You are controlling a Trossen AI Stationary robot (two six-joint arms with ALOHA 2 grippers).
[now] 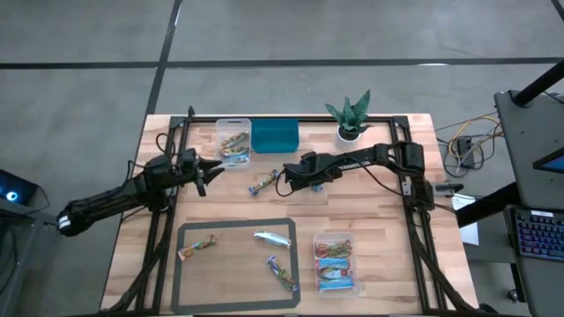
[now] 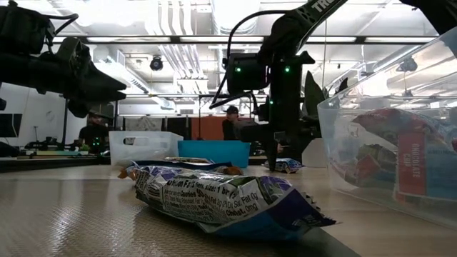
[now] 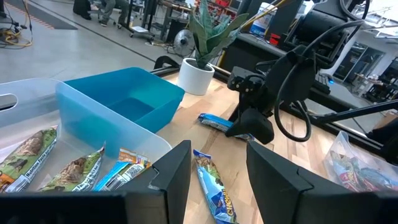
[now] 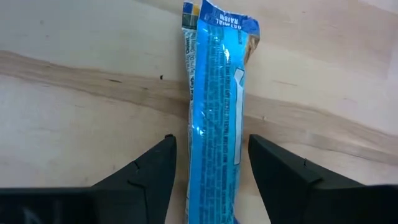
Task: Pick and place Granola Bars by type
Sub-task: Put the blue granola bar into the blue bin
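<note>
The right pincer (image 4: 208, 180) hangs half open astride a blue granola bar (image 4: 217, 106) lying flat on the surface (image 1: 370, 211) at about one o'clock of centre, the fingers beside the wrapper but not closed on it. The slick wrapper may slide or pinch loose if the fingers close off-centre. The left pincer (image 3: 217, 180), half open and empty, waits at ten o'clock beside the far clear tub (image 1: 231, 128). Loose bars count five: this one, one near centre (image 1: 263, 183) and three in the marked rectangle (image 1: 181, 264). The near tub (image 1: 335, 262) holds several, number unclear.
</note>
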